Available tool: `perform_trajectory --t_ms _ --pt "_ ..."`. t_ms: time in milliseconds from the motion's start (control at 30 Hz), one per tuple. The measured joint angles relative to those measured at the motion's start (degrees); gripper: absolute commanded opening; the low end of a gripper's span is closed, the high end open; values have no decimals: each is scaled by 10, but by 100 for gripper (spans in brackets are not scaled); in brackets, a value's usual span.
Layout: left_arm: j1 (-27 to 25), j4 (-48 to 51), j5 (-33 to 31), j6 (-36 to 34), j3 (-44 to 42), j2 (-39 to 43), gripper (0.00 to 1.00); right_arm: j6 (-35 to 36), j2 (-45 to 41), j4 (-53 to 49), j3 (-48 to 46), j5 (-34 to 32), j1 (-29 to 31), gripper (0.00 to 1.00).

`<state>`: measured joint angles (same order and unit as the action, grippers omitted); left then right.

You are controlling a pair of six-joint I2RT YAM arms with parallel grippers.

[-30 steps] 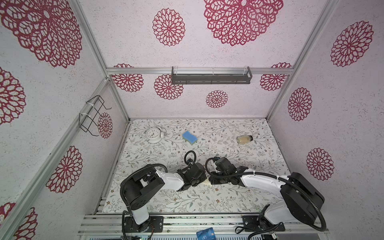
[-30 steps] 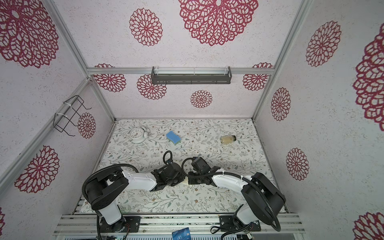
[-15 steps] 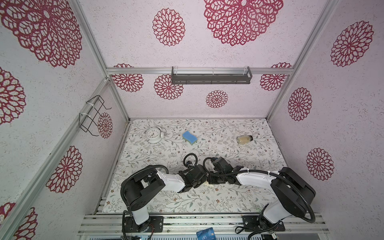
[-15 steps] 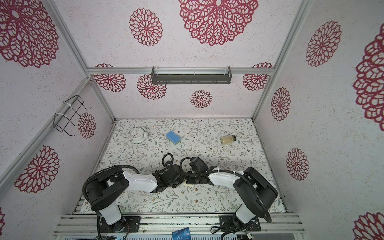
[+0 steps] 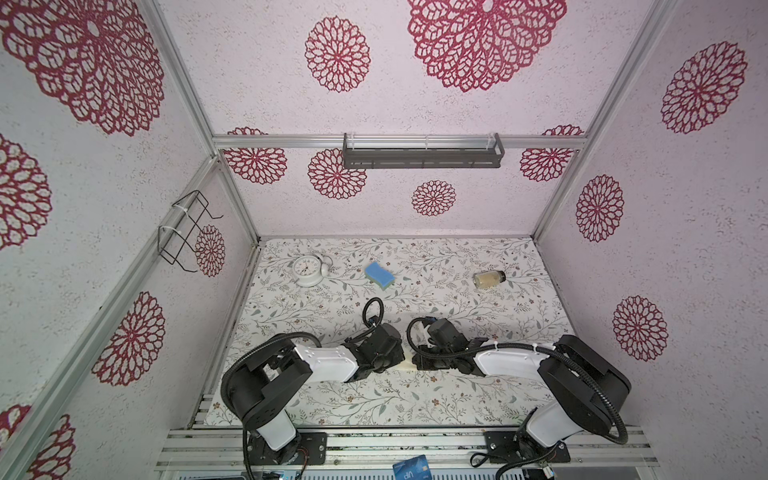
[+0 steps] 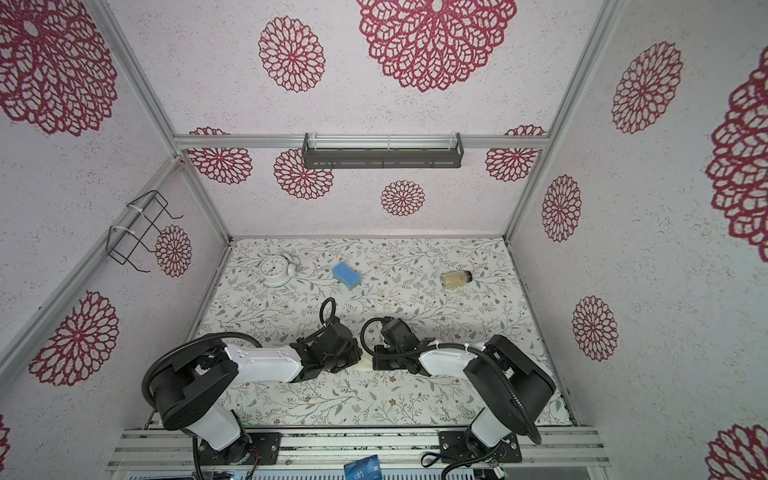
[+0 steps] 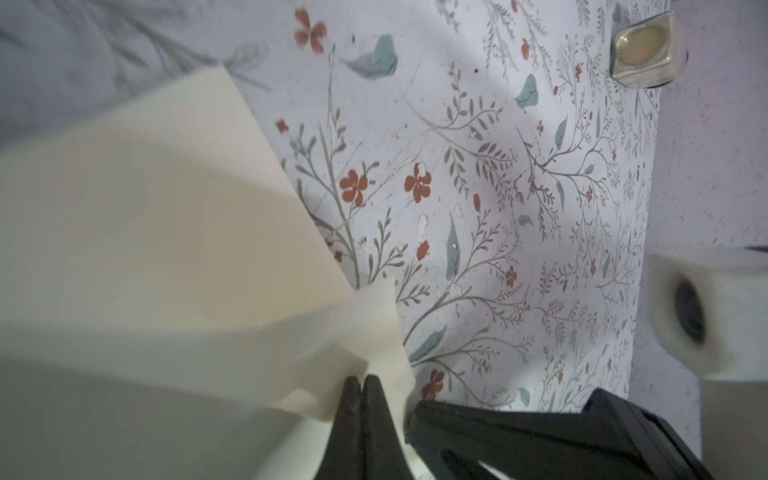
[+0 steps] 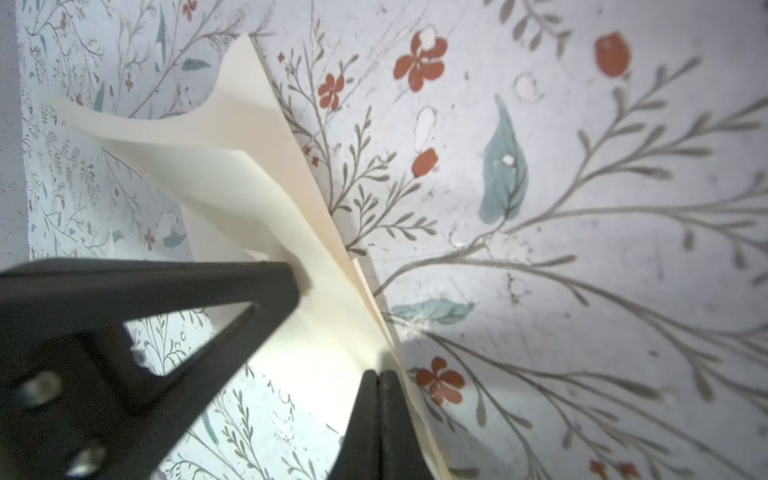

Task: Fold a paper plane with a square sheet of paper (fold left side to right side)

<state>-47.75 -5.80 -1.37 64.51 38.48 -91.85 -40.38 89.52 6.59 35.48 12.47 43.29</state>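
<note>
- Pale walls printed with red rosettes are seen around a worktop (image 5: 374, 399) covered in a leafy floral pattern.
- A dark shelf (image 5: 422, 156) is mounted on the back wall, and a wire rack (image 5: 185, 232) is fixed to the left wall.
- An alarm clock (image 5: 306, 270) is set near the worktop's back left corner, with a blue sponge (image 5: 379, 275) near it along the back edge. A jar (image 5: 489, 279) is laid on its side toward the back right corner.
- The cream paper (image 7: 166, 208) is found about midway between the left and right edges, nearer the front edge, between the two arms.
- It is partly folded: layered flaps are stacked along one creased edge, and an upper layer is lifted off the worktop in a curve.
- The left gripper (image 7: 360, 380) is closed, its fingers pressed together on a corner of the lifted layer.
- The right gripper (image 8: 378, 374) is closed too, its tips set against the paper by the creased edge. Whether paper is pinched between them cannot be told.
- A blue card (image 5: 411, 469) is seen beyond the front edge, on the frame.
</note>
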Motion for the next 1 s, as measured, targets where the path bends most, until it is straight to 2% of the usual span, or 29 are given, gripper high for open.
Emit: perform_trajectory --t_ms 167,333,667,1000 --pt "33 44 53 -122 9 67 0 -2 0 16 -7 0 0 0" --pt "35 52 115 -189 12 58 0 -3 0 30 -13 0 0 0" --pt "7 52 157 -228 67 -53 0 -6 0 42 -19 0 0 0" --pt "7 66 154 -240 90 -90 0 -7 0 47 -22 0 0 0"
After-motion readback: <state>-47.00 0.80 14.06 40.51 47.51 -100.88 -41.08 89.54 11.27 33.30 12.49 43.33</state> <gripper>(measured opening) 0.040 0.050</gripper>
